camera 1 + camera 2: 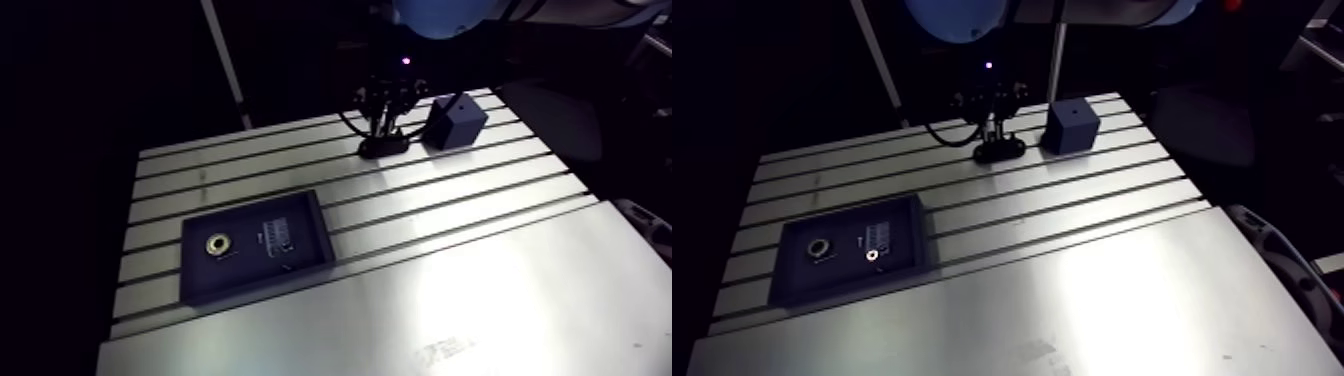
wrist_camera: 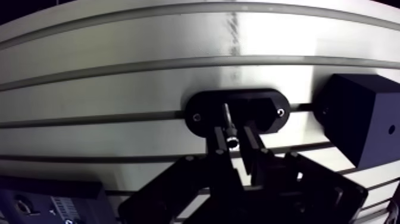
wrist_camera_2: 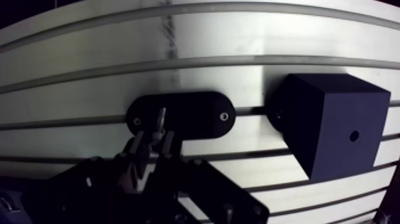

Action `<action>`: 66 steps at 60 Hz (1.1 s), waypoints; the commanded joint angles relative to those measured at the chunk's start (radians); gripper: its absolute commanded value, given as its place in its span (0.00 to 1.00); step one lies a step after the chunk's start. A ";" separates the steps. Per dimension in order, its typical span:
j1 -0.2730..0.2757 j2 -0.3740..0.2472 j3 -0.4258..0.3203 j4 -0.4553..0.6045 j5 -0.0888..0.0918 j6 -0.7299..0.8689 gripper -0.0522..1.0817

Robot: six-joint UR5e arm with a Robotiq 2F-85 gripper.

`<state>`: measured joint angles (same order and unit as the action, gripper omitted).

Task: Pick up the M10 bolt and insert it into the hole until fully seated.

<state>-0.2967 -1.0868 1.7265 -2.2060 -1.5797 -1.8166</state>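
In the wrist view my gripper [image 2: 234, 134] is shut on the M10 bolt [image 2: 228, 122], a slim metal shank with its socket head between the fingers [image 2: 219, 143]. The bolt points down at the middle of a black oval plate [image 2: 256, 106] lying on the slotted table, which has a small screw at each end. The bolt's tip is at the plate's surface, and the hole under it is hidden. In the arm view the gripper [image 1: 385, 110] stands right over the oval plate [image 1: 383, 147] at the table's far side.
A black cube block [image 2: 357, 116] with a small hole in its face stands close beside the plate, also seen as the cube block [image 1: 455, 122] in the arm view. A dark tray [image 1: 300, 262] holding a brass ring [image 1: 218, 243] and small parts lies nearer the front left.
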 commanded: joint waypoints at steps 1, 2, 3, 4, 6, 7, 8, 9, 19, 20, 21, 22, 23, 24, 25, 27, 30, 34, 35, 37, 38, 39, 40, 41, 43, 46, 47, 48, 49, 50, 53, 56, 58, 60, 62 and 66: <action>-0.001 -0.001 -0.006 0.001 0.003 0.001 0.83; -0.001 -0.001 -0.007 0.002 0.004 0.001 0.84; -0.001 -0.001 -0.007 0.002 0.004 0.001 0.84; -0.002 -0.003 -0.010 0.002 0.002 0.000 0.84; -0.002 -0.004 -0.013 0.004 0.002 0.000 0.85; -0.001 -0.004 -0.020 0.005 0.002 0.000 0.86; -0.001 -0.005 -0.025 0.007 0.002 0.000 0.86; -0.001 -0.005 -0.025 0.007 0.002 0.000 0.86; -0.004 -0.024 -0.051 0.015 0.001 -0.016 0.91; -0.004 -0.024 -0.051 0.015 0.001 -0.016 0.91; -0.004 -0.030 -0.056 0.016 0.001 -0.021 0.93; -0.004 -0.030 -0.056 0.016 0.001 -0.021 0.93; -0.005 -0.037 -0.059 0.020 0.002 -0.024 0.95; -0.005 -0.037 -0.059 0.020 0.002 -0.024 0.95; -0.006 -0.043 -0.065 0.026 0.002 -0.026 0.97; -0.004 -0.047 -0.075 0.036 0.001 -0.026 0.98; -0.005 -0.049 -0.082 0.044 0.002 -0.026 0.99; -0.006 -0.057 -0.101 0.069 -0.001 -0.026 1.00; -0.007 -0.062 -0.115 0.087 -0.001 -0.026 1.00; -0.007 -0.064 -0.129 0.106 -0.002 -0.026 1.00; -0.008 -0.064 -0.147 0.137 -0.004 -0.028 1.00; -0.008 -0.064 -0.147 0.137 -0.004 -0.028 1.00; -0.011 -0.064 -0.171 0.170 -0.003 -0.028 1.00; -0.011 -0.064 -0.171 0.170 -0.003 -0.028 1.00; -0.018 -0.064 -0.194 0.207 -0.001 -0.027 1.00; -0.032 -0.064 -0.248 0.281 -0.001 -0.018 1.00; -0.038 -0.064 -0.278 0.323 0.000 -0.017 1.00; -0.038 -0.064 -0.278 0.323 0.000 -0.017 1.00; -0.043 -0.064 -0.309 0.369 0.000 -0.017 1.00; -0.043 -0.064 -0.309 0.369 0.000 -0.017 1.00; -0.054 -0.063 -0.362 0.451 0.001 -0.017 1.00; -0.060 -0.062 -0.387 0.487 0.001 -0.017 1.00; -0.065 -0.061 -0.408 0.518 -0.002 -0.016 1.00; -0.069 -0.060 -0.443 0.580 -0.004 -0.019 1.00; -0.074 -0.057 -0.460 0.609 -0.003 -0.019 1.00; -0.079 -0.052 -0.487 0.655 -0.003 -0.019 1.00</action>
<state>-0.3376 -1.1480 1.4327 -1.8535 -1.5806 -1.8366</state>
